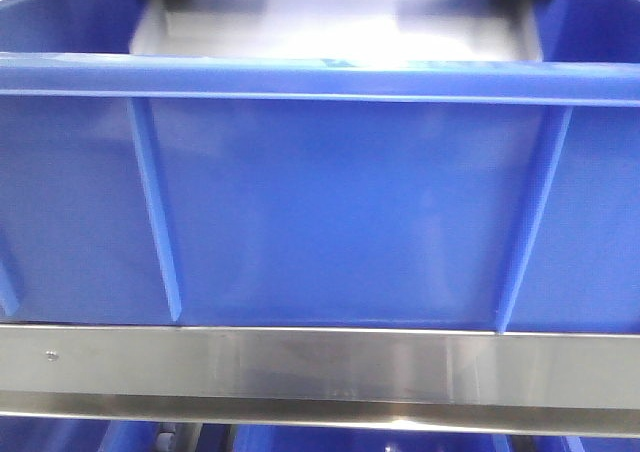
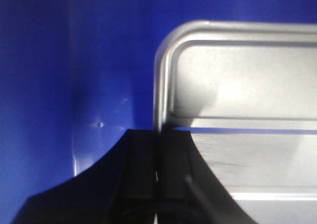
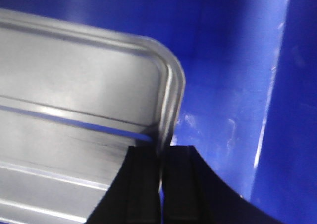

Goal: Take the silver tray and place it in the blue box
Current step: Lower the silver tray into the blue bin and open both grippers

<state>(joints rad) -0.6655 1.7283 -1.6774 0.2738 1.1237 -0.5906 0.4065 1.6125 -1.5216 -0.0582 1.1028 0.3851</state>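
1. A brushed metal rail point(image 1: 320, 367) spans the full width of the front view at 6 o'clock. It lies level, with pale reflections along its face and a darker lip at its lower edge.
2. A small round fastener point(image 1: 51, 355) sits on the rail's face near its 9 o'clock end.
3. Under the rail, blurred blue shapes point(image 1: 340, 440) line the bottom edge, broken by a dark gap point(image 1: 215, 437) toward 7 o'clock. What they are cannot be told.

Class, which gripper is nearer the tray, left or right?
Neither: both touch it. The left gripper is shut on the tray rim at one end, the right gripper at the other.
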